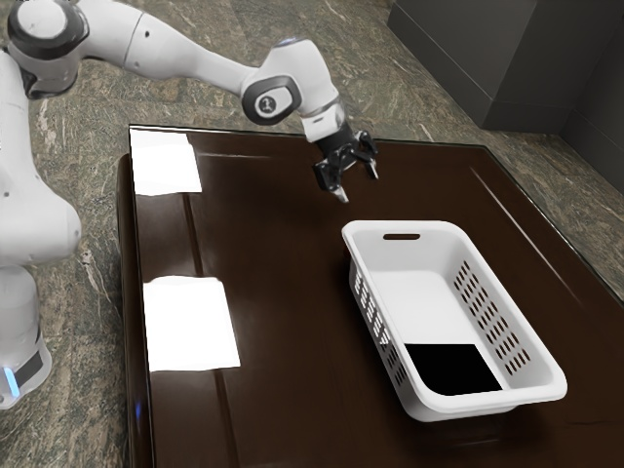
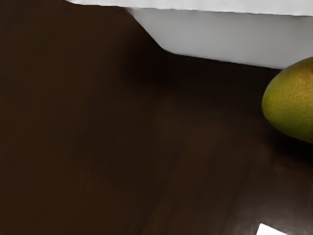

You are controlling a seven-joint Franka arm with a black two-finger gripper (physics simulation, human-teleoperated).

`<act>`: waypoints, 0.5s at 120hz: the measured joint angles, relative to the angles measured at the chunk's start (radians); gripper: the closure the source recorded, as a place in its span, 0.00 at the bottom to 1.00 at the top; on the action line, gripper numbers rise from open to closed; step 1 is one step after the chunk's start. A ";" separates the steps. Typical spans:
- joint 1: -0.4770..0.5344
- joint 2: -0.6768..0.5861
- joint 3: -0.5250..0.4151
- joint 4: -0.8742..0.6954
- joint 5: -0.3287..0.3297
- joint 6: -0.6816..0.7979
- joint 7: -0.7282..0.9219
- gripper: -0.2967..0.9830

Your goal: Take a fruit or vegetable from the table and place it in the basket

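Observation:
My gripper (image 1: 358, 185) hangs above the dark table with its two fingertips apart and nothing between them. In the exterior view the white basket (image 1: 448, 230) stands below it and toward that view's right. A green-yellow mango-like fruit (image 2: 292, 100) lies on the table in the wrist view, partly cut off by the picture's edge, close to the basket's outer wall (image 2: 220, 36). Whether the fruit touches the basket I cannot tell.
The brown glossy table (image 1: 283, 322) carries two bright white patches (image 1: 188, 322) near the arm's base. Inside the basket, a black patch (image 1: 453, 369) covers part of the bottom. Grey cabinets (image 1: 478, 58) stand beyond the table.

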 joint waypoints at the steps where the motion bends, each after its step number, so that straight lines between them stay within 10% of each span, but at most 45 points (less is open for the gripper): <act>1: -0.007 -0.008 -0.005 0.003 0.005 0.002 0.012 0.23; 60: -0.142 -0.095 0.055 0.088 0.014 -0.111 0.427 0.23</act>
